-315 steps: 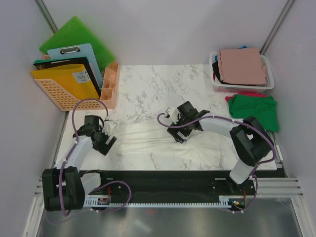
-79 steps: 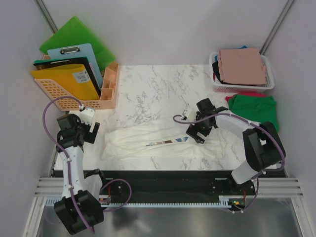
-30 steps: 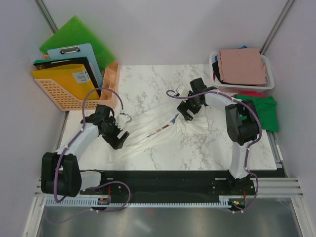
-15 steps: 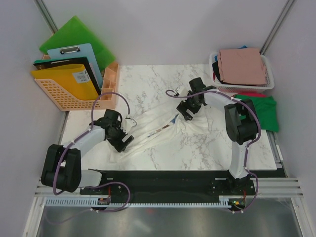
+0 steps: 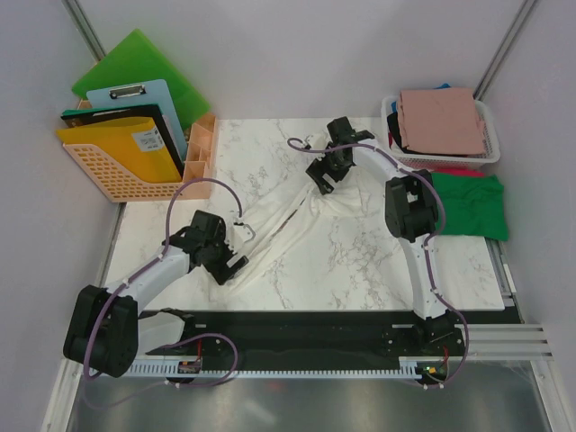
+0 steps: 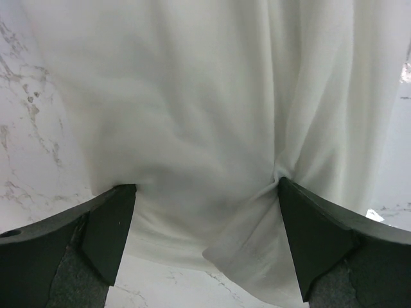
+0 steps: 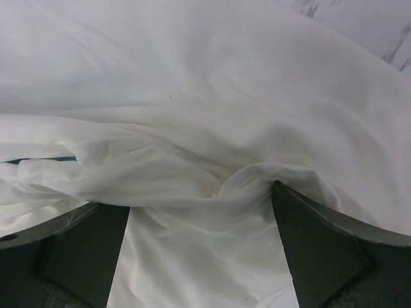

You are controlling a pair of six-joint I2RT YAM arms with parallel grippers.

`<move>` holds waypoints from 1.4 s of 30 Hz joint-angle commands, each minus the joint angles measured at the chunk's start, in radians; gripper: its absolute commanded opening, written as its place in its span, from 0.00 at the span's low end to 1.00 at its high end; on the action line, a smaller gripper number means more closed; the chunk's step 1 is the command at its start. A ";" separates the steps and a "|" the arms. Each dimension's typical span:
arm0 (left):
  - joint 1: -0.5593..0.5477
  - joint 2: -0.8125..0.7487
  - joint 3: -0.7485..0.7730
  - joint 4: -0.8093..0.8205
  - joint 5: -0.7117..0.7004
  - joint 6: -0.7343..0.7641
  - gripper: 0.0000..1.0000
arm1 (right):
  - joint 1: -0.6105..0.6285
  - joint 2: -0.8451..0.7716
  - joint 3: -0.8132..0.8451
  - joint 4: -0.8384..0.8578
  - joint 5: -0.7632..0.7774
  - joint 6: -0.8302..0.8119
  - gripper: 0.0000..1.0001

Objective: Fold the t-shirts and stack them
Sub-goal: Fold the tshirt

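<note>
The cream-white t-shirt (image 5: 283,220) lies stretched slantwise across the marble table (image 5: 360,270), from near left to far right. The left gripper (image 5: 236,255) has its jaws spread with cloth bunched between the fingers (image 6: 109,231); the right gripper (image 5: 324,175) likewise straddles a gather of white cloth. Neither truly pinches it. A green t-shirt (image 5: 468,205) lies at the right, before the white basket (image 5: 490,153)

Bright, even overhead light; soft shadows; wrist views slightly blurred w/ motion.

Marble table (image 5: 360,270), orange file basket (image 5: 108,162) holding green boards (image 5: 135,58), blue clipboard (image 5: 144,99), white mesh basket (image 5: 441,160).
</note>
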 commanded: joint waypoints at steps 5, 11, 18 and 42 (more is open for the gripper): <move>-0.115 0.054 -0.053 -0.088 0.036 0.062 1.00 | 0.087 0.235 0.291 -0.080 0.098 0.005 0.98; -0.300 0.162 -0.019 -0.027 0.025 -0.010 1.00 | 0.163 0.250 0.264 -0.037 0.119 -0.004 0.98; -0.373 0.252 0.050 -0.027 -0.015 0.000 1.00 | 0.230 0.232 0.246 0.015 0.121 -0.021 0.98; -0.391 -0.063 -0.005 -0.100 -0.066 -0.037 1.00 | 0.247 -0.153 -0.013 0.124 0.326 -0.016 0.98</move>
